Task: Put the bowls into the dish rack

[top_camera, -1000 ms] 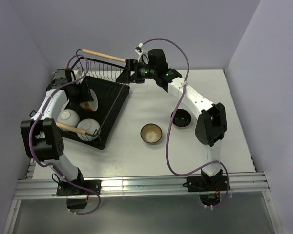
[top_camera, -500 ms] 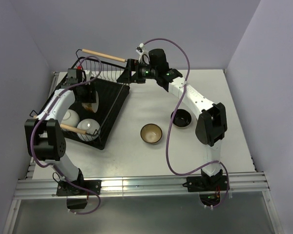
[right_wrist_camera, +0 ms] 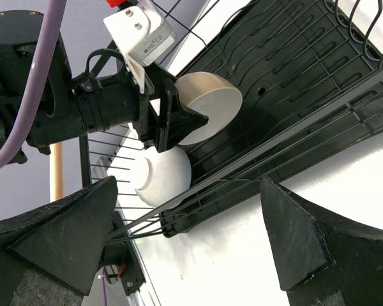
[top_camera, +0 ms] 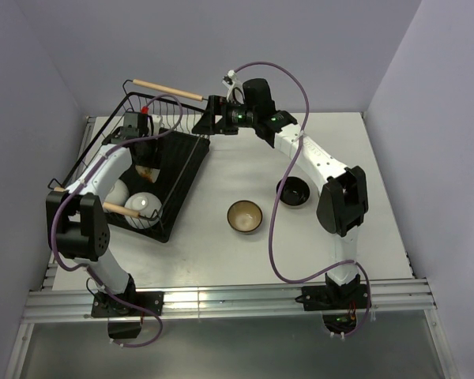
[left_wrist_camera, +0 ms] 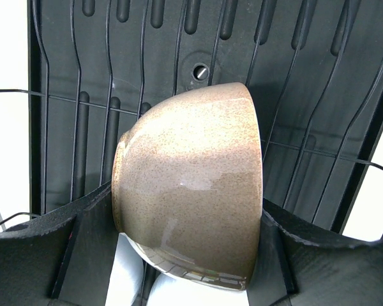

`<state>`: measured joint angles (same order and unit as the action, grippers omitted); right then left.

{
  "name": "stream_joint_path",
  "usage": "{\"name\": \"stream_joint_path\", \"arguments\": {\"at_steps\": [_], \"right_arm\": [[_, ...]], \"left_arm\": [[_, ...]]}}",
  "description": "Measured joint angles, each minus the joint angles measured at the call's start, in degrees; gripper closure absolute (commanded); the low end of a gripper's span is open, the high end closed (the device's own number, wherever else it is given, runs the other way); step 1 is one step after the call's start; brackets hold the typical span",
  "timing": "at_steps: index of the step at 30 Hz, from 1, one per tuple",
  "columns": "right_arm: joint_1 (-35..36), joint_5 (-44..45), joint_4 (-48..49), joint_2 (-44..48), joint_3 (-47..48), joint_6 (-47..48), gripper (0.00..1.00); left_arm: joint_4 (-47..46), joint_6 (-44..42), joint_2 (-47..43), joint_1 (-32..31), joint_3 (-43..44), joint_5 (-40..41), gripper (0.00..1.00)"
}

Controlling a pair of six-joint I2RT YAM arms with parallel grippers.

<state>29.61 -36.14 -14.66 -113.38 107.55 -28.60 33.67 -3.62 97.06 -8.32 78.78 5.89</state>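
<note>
Two fingers of the left hand [left_wrist_camera: 188,268] clamp a speckled cream-beige bowl [left_wrist_camera: 188,185], tipped on its side with its foot to the left, just above the ribbed floor of the dish rack [left_wrist_camera: 293,76]. A clean placement probably means lowering it on edge before letting go, clear of the white bowl [right_wrist_camera: 168,173] that appears to sit just beside it. The right hand [right_wrist_camera: 185,245] gapes empty at the rack's far corner. Right of the rack, a brown bowl [top_camera: 244,215] and a glossy black bowl [top_camera: 293,191] wait on the worktop [top_camera: 379,197].

Left end effector [left_wrist_camera: 186,255] shifted its beige bowl [left_wrist_camera: 191,185] rightward.
</note>
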Motion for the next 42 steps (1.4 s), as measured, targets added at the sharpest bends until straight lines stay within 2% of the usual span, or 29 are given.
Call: {"name": "stream_joint_path", "arguments": {"at_steps": [15,21,24,25,26,27,30,42], "right_arm": [[0.0,0.1,-1.1,0.0,0.0,0.6,0.0],[0.0,0.1,-1.5,0.0,0.1,0.8,0.0],[0.0,0.1,-1.6,0.0,0.1,0.9,0.0],[0.0,0.1,-1.6,0.0,0.1,1.0,0.0],[0.0,0.1,-1.7,0.0,0.1,1.0,0.0],[0.0,0.1,-1.7,0.0,0.1,1.0,0.0],[0.0,0.1,-2.3,0.0,0.5,1.1,0.0],[0.0,0.8,-3.5,0.0,1.0,1.5,0.0]], "left_arm": [[-0.7,-0.3,-1.0,-1.3,-1.6,2.2,0.96],[-0.7,-0.2,-2.0,-2.3,-2.7,4.5,0.88],[-0.7,-0.2,-2.0,-2.5,-2.8,4.8,0.78],[-0.7,-0.2,-2.1,-2.5,-3.0,4.8,0.69],[-0.7,-0.2,-2.3,-2.6,-3.2,4.9,0.65],[-0.7,-0.3,-2.6,-2.6,-3.4,4.9,0.57],[-0.1,-0.3,-3.1,-2.6,-3.7,4.9,0.45],[1.3,-0.7,-3.9,-2.9,-4.2,3.6,0.21]]}}
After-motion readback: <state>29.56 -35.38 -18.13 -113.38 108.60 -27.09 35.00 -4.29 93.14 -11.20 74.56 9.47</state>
